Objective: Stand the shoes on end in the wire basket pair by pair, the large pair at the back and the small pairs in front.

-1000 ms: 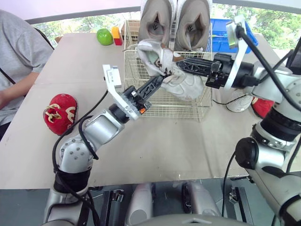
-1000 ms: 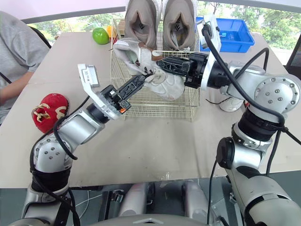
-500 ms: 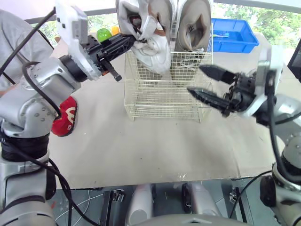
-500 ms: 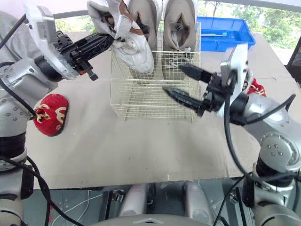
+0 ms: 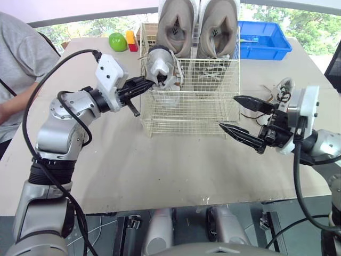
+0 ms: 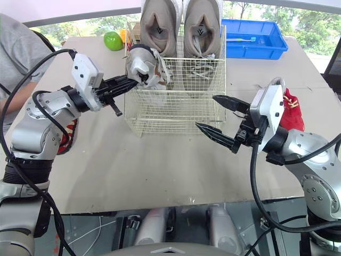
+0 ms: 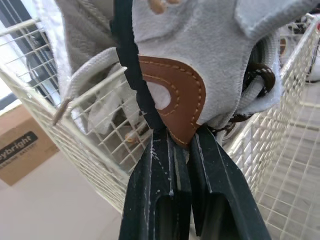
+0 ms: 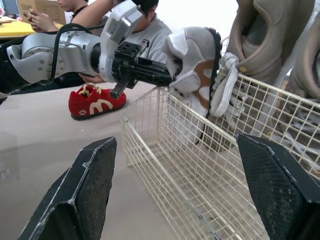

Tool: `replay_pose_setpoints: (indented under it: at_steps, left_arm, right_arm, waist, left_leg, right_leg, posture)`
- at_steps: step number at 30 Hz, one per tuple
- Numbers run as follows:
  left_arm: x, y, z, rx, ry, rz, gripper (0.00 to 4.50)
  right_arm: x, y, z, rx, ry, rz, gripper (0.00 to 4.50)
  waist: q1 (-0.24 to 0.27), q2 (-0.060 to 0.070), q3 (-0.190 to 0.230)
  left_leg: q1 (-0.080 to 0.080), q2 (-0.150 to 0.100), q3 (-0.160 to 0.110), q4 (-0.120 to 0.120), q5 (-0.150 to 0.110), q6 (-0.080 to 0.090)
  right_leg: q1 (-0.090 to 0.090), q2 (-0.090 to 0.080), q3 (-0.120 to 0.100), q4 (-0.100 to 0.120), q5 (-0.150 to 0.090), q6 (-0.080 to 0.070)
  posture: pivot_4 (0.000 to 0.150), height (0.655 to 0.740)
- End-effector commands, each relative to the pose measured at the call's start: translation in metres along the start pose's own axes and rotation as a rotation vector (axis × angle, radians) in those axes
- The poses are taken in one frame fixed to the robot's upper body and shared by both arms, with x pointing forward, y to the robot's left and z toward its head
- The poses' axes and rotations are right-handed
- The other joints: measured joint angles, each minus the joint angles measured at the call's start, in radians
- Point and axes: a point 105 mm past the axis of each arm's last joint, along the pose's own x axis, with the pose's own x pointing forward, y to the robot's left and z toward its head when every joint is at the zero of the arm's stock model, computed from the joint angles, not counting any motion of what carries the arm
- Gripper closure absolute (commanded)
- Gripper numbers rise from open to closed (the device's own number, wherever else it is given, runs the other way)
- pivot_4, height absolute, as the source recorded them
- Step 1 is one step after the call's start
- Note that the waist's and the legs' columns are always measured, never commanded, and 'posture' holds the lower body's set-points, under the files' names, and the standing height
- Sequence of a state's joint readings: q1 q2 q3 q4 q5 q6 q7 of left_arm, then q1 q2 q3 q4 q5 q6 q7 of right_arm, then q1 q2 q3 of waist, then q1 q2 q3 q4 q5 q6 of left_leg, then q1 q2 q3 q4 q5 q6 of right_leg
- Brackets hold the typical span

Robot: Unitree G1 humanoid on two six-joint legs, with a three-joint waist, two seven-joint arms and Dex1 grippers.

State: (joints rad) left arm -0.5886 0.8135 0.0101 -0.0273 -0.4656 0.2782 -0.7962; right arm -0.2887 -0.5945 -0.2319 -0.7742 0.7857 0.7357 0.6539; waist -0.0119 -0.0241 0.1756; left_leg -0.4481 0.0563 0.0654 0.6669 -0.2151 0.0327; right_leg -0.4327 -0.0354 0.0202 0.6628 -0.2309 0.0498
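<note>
Small grey-white shoe (image 5: 160,66) with brown heel patch, toe-down inside wire basket (image 5: 186,114) against its left wall, left gripper (image 5: 149,80) pinching its heel, large tan pair (image 5: 200,26) upright behind, right gripper (image 5: 227,112) spread wide near basket's right, red shoe (image 6: 290,109) beyond.

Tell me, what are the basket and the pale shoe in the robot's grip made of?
Wire basket: thin metal rods, it seems, with a cream coating, judging by the open see-through grid. Small shoe, pinched by the left gripper: matte, napped grey panels like suede, a brown stitched patch like leather, woven dark brown laces.
</note>
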Motion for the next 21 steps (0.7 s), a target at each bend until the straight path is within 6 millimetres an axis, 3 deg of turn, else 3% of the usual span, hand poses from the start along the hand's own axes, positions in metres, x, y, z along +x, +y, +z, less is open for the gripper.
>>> replay_pose_setpoints:
  at_steps: [1,2,6,11,14,17,21]
  left_arm:
    - [-0.002,-0.004,-0.004,-0.03,0.015,-0.027,4.5]
    - [-0.002,-0.003,-0.005,-0.077,0.015,-0.024,4.5]
    - [-0.007,0.008,-0.004,-0.05,0.045,0.031,2.79]
    - [-0.022,0.016,0.012,-0.065,0.03,0.062,0.58]
    - [-0.034,0.024,0.022,-0.086,0.001,0.113,0.58]
    - [-0.036,0.02,0.032,-0.124,-0.065,0.106,0.58]
    - [-0.038,-0.006,0.044,-0.262,-0.19,0.014,0.58]
  right_arm:
    - [-0.001,0.004,0.007,-0.046,-0.016,0.004,0.86]
    - [0.0,0.004,0.007,-0.046,-0.016,0.005,0.86]
    - [0.001,0.0,0.006,-0.038,-0.019,-0.005,0.78]
    - [-0.002,-0.009,-0.003,-0.03,0.029,-0.054,0.78]
    - [-0.007,-0.026,-0.013,-0.049,0.103,-0.156,0.78]
    - [-0.013,-0.037,-0.016,-0.055,0.123,-0.199,0.78]
    - [-0.019,-0.053,-0.022,-0.02,0.175,-0.27,0.78]
  waist:
    - [-0.001,0.0,0.0]
    - [-0.001,0.0,0.0]
    - [-0.001,0.0,0.0]
    - [-0.005,0.0,0.0]
    - [-0.006,0.0,0.0]
    - [0.002,0.0,0.0]
    - [0.01,-0.001,-0.001]
  left_leg:
    - [0.0,0.0,0.0,0.0,0.0,0.0]
    - [0.0,0.0,0.0,0.0,0.0,0.0]
    - [0.0,0.0,0.0,0.0,0.0,0.0]
    - [0.001,0.001,0.0,0.001,0.0,0.0]
    - [0.001,0.001,0.0,0.001,0.0,0.0]
    - [0.0,0.001,0.0,0.001,0.0,0.0]
    - [-0.001,0.0,0.0,0.002,0.0,0.0]
  right_leg:
    - [0.0,0.0,0.0,0.0,0.0,0.0]
    - [0.0,0.0,0.0,0.0,0.0,0.0]
    - [0.0,0.0,0.0,0.0,0.0,0.0]
    - [0.0,0.001,0.0,0.002,0.0,0.0]
    - [0.0,0.001,0.001,0.002,0.0,0.0]
    - [0.0,0.001,0.0,0.001,0.0,0.0]
    - [0.001,-0.001,0.0,-0.001,0.0,0.0]
  posture:
    - [0.15,0.74]
    - [0.15,0.74]
    - [0.15,0.74]
    - [0.15,0.74]
    - [0.15,0.74]
    - [0.15,0.74]
    - [0.15,0.74]
